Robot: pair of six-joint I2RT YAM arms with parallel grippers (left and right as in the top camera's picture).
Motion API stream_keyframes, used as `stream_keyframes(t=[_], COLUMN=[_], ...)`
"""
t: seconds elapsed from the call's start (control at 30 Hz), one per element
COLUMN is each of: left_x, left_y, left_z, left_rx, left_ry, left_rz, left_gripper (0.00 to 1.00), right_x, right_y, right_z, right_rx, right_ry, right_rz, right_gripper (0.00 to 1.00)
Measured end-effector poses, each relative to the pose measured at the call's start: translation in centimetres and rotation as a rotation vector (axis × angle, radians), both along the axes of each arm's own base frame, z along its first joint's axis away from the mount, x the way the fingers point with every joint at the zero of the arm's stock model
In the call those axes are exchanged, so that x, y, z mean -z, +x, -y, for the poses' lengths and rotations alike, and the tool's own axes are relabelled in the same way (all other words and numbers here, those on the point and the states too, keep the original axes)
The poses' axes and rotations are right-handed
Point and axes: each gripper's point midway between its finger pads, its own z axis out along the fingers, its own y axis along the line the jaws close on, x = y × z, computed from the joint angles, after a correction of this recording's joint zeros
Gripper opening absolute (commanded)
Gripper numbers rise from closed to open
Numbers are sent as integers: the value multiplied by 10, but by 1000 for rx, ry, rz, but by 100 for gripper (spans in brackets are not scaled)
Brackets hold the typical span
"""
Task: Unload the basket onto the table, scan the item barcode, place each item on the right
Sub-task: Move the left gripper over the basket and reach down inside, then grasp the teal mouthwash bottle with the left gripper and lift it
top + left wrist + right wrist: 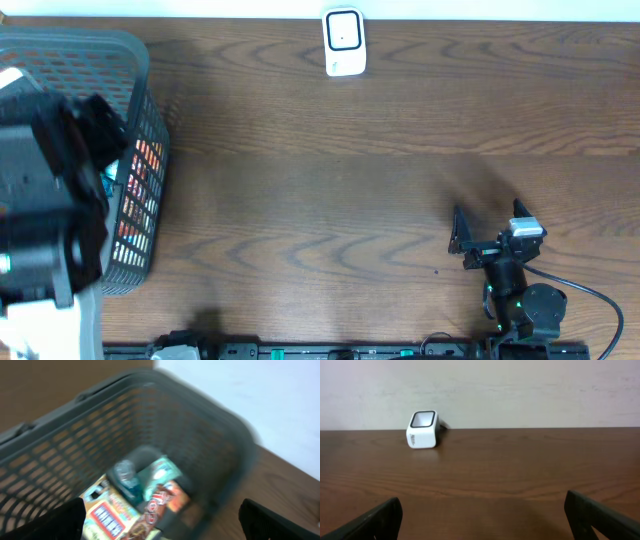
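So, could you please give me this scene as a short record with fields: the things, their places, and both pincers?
table: brown wood
basket: grey, at the table's left end
packets: several, inside the basket; picture blurred
scanner: white, at the far edge near the middle, nothing beside it
left pincer: open, above the basket, holds nothing
right pincer: open, at the near right, faces the scanner, holds nothing
scan: not yet begun; no packet is out of the basket
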Motion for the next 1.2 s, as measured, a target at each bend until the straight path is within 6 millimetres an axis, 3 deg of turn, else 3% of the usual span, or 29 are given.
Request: stream_keyframes(t=[0.23,0.37,0.93,1.2], left_x=[41,57,175,226], left_y=[11,16,44,61], left_z=[-62,-81,-119,-118], left_rx=[-255,-318,-520,-495], left_ry=[-88,-108,-285,-376], left_rz=[-77,-108,-349,-439], left_gripper=[98,98,98,98], right_x=[0,0,0,0], right_y=[0,0,0,0], right_z=[0,0,0,0], right_rx=[0,0,0,0], right_ry=[0,0,0,0], right_rz=[0,0,0,0], right_gripper=[99,99,99,99])
